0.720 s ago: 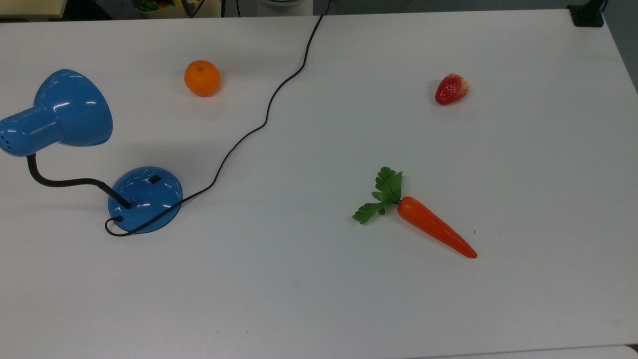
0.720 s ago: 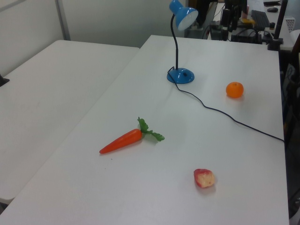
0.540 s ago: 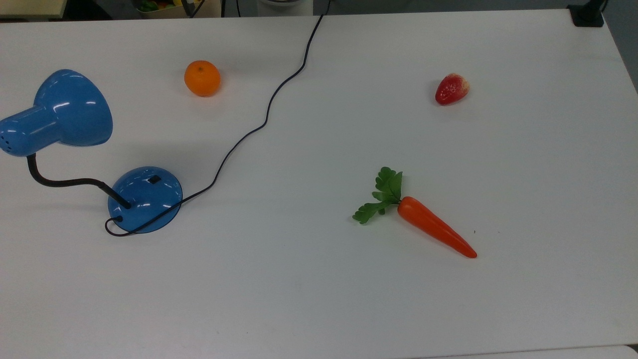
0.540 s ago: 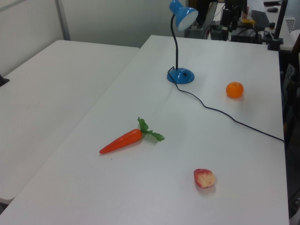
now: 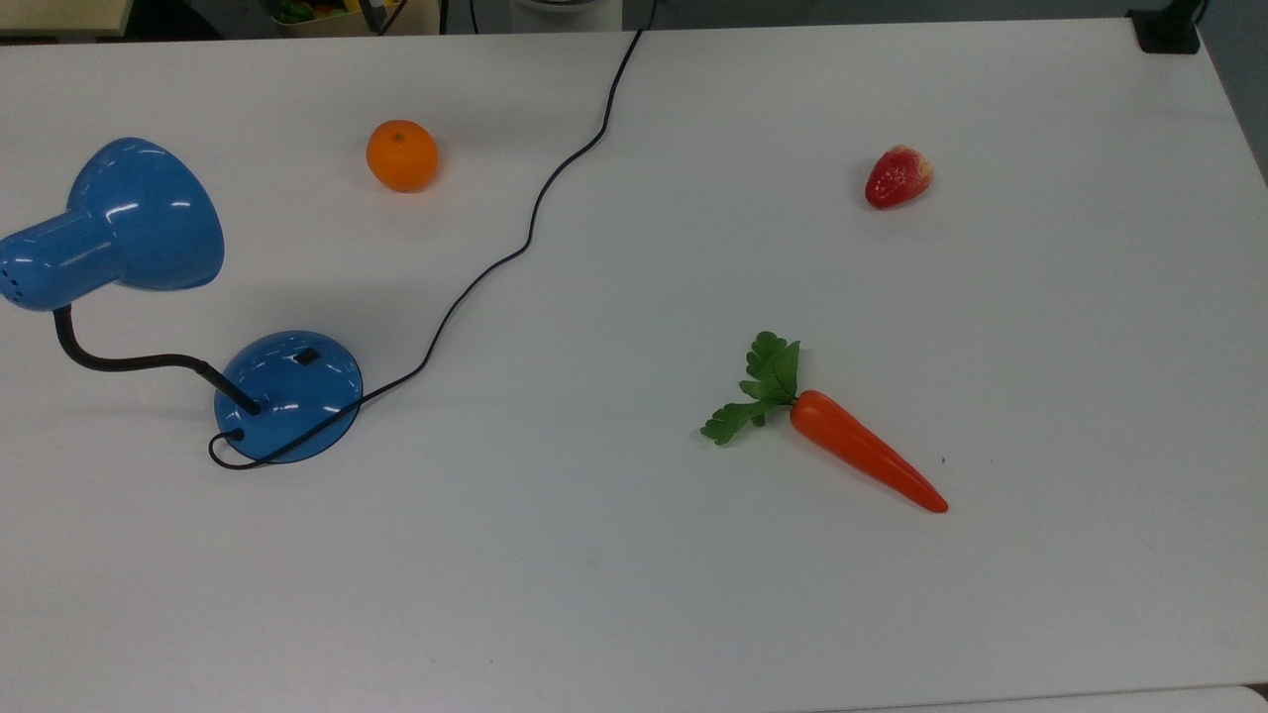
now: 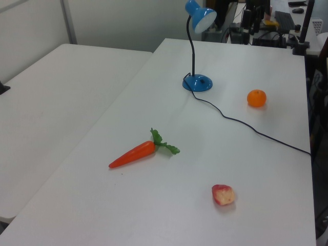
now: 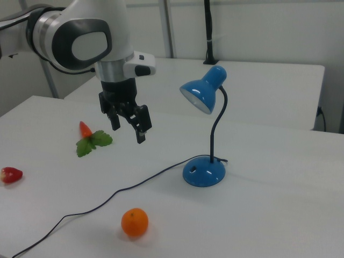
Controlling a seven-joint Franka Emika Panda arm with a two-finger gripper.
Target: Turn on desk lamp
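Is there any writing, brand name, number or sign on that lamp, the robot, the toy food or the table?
None that can be read.
Lamp: plain blue shade and base, no lettering; the switch bears no mark that I can make out.
Robot arm and gripper: no label shows.
Orange, carrot, strawberry, table: no text.

desk lamp (image 5: pixel 287 396): we see glossy blue, with black gooseneck, switch and cord
orange (image 5: pixel 401 155): we see plain orange
strawberry (image 5: pixel 898 176): red with pale speckling
carrot (image 5: pixel 862 462): orange-red body, green leaves
counter (image 5: pixel 634 594): we see white
hand (image 7: pixel 129 123): we see black, on a white and grey arm
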